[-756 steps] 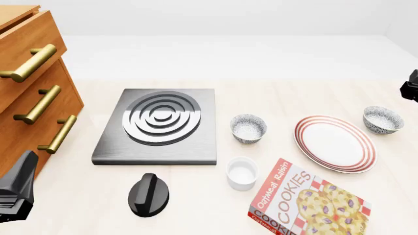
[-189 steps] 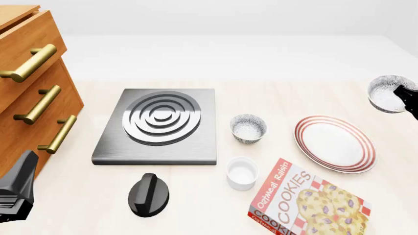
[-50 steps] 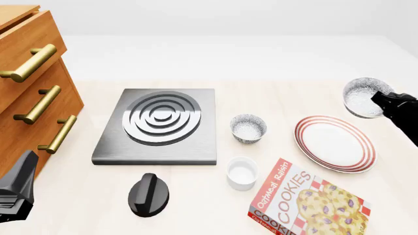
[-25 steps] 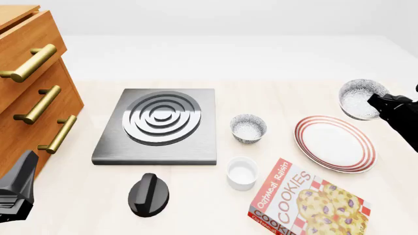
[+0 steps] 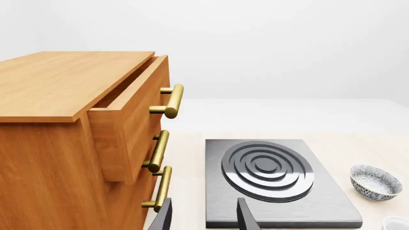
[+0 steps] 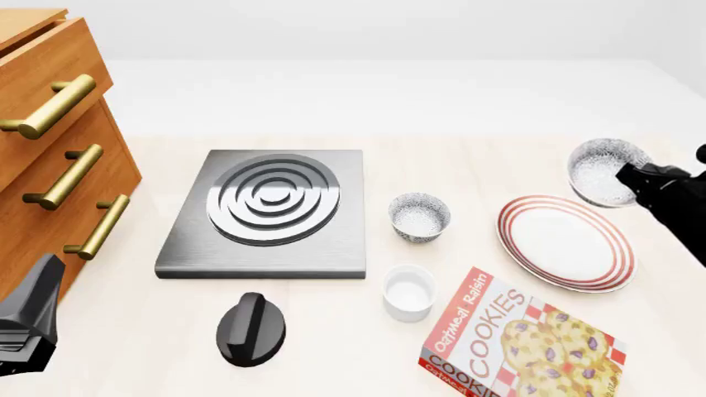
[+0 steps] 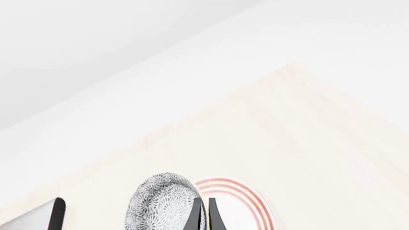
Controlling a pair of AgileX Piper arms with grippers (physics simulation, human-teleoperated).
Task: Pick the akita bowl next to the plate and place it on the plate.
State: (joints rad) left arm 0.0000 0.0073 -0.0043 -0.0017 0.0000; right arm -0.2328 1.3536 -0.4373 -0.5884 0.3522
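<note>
Bowl (image 6: 603, 170) aloft, tilted, pinched at its rim by the right gripper (image 6: 631, 175), above the plate's (image 6: 566, 243) 1 o'clock edge. Left gripper (image 5: 203, 221) idle, fingers apart. Risk: a rim-only hold may slip, or release off-centre may tip it off the plate.

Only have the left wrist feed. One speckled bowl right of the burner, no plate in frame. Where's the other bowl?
Observer: The right hand pinches the akita bowl by its rim, lifted and tipped on its side.
Operator: Over the plate?
Observer: Not clearly; the front view shows it past the plate's far rim.
Operator: Plate free?
Observer: Yes, nothing on it. A cookie box lies near its front rim.
</note>
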